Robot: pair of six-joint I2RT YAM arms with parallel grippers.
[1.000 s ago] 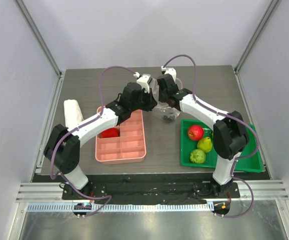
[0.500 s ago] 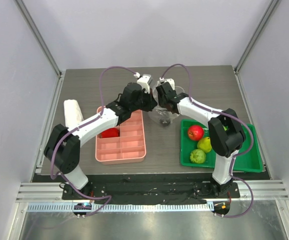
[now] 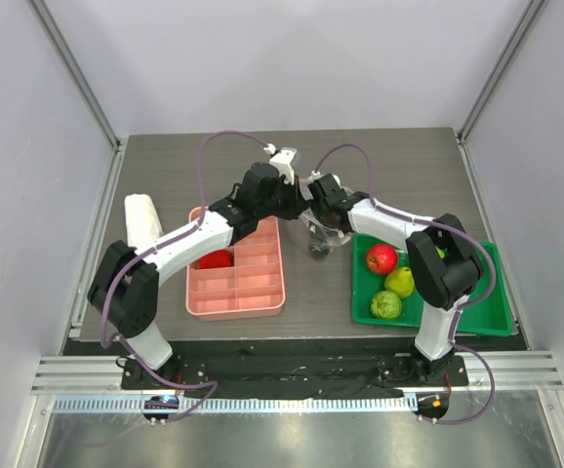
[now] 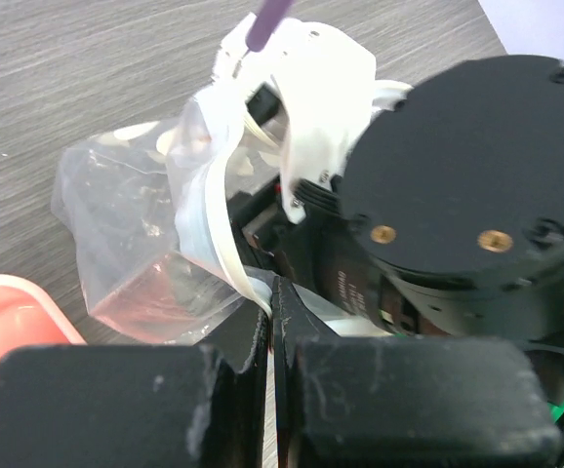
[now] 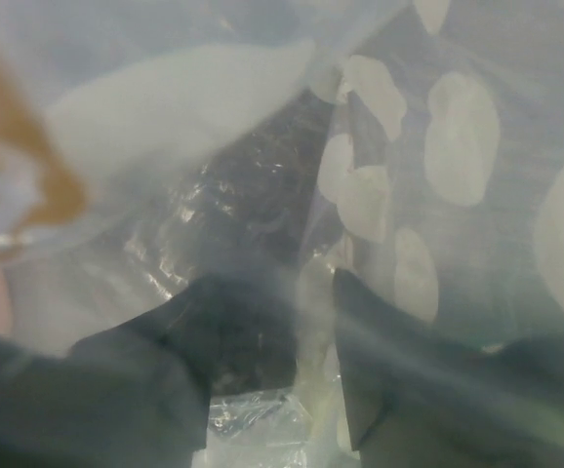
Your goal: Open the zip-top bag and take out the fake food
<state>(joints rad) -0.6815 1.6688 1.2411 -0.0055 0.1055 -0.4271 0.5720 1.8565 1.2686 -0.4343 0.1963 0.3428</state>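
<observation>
This is a robotics lab cell: plain white wall panels [image 3: 262,58] in grey metal frame posts [image 3: 72,68] enclose a dark wood-grain worktop [image 3: 165,166] fronted by aluminium rails [image 3: 292,374].

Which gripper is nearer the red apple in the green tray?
Right. The right gripper is on the zip-top bag, just left of the red apple; the left gripper sits farther left.

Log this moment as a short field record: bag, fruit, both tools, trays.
bag: zip-top bag between the two tools, dark item inside in the top external view
fruit: red apple, pear, bumpy green fruit, all in the green tray
left tool: shut on the bag's zip strip
right tool: seen through bag plastic, grip unclear
pink tray: holds one red piece
</observation>
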